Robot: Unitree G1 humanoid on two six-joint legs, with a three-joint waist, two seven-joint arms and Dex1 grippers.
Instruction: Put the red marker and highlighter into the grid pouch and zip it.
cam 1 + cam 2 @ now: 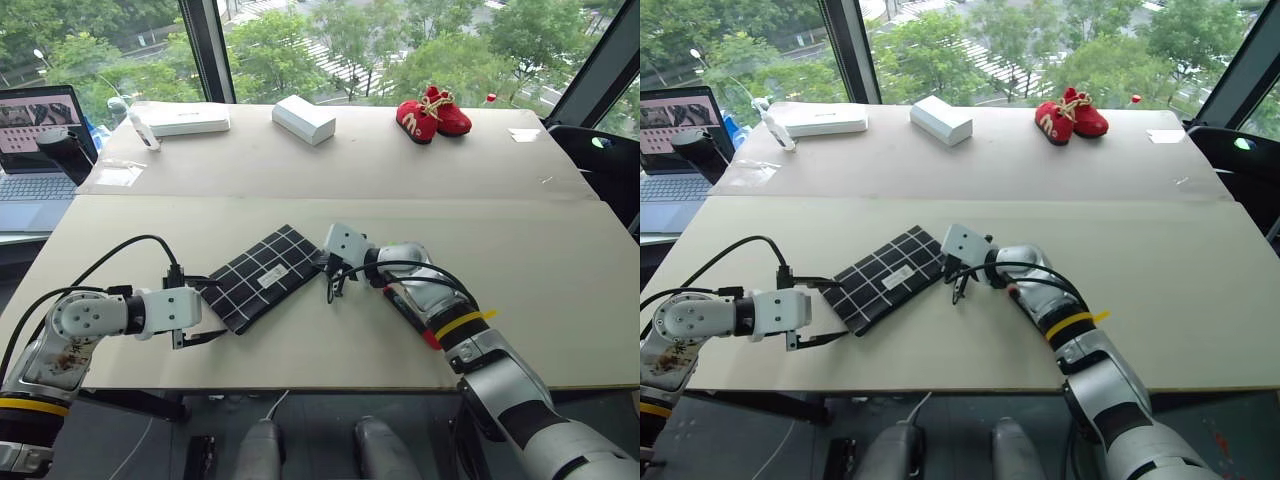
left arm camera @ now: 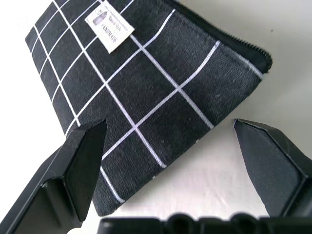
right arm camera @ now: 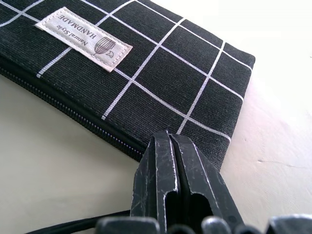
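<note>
**Inspector:** Report position of the flat black fabric pouch with white grid lines [image 1: 258, 277].

**Examiner:** Lies flat at the centre of the pale table [image 1: 560, 290]. Long axis runs from lower left to upper right of the head view. Zipper edge faces the lower right and appears closed along the visible length.

**Inspector:** State condition of the left gripper [image 1: 205, 312].

**Examiner:** Spread wide, holding nothing. Sits at the lower-left short end of the pouch, one finger to each side of that corner, not yet touching the fabric as far as can be seen.

**Inspector:** And the right gripper [image 3: 168, 141]?

**Examiner:** Pressed fully together. Rests at the upper-right end of the pouch, tips right on the zipper line beside the corner. Cannot tell whether the pull cord is pinched between the tips.

**Inspector:** Locate the slim red marker with the black middle [image 1: 431, 338].

**Examiner:** Lies on the table right of centre, partly under the right forearm, well outside the pouch.

**Inspector:** Identify the relation governing the coming move.

**Examiner:** Judged as opening the zipper. Turns on the pull travelling along the long axis, from upper right toward lower left. Requires the left gripper, nearer the far end, to close on its corner as an anchor. Otherwise risks dragging the whole pouch.
</note>
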